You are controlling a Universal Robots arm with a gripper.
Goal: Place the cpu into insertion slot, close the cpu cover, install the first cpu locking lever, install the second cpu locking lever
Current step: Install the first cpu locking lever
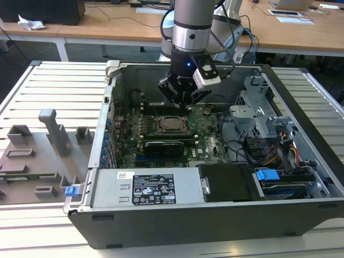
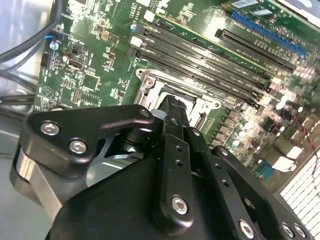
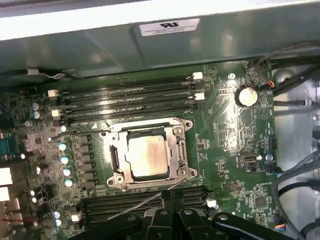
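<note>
The cpu (image 3: 146, 156), a square chip with a dull silver top, lies flat in the insertion slot (image 3: 114, 157) on the green motherboard. The cpu cover (image 3: 177, 150), a thin silver frame, lies down around the chip. A thin wire lever (image 3: 150, 197) runs slanting from the socket's near corner toward my fingers. In the exterior view my gripper (image 1: 185, 106) hangs just behind and above the socket (image 1: 173, 124). Its black fingers are together, shut on nothing I can see, in the second wrist view (image 2: 172, 105) and the first wrist view (image 3: 170, 207).
Long black memory slots (image 3: 130, 97) flank the socket on both sides. The case wall (image 1: 177, 67) stands close behind the arm. Cables and a drive cage (image 1: 258, 121) fill the exterior view's right. A power supply (image 1: 142, 188) sits in front. A grey fixture tray (image 1: 37, 156) lies outside on the left.
</note>
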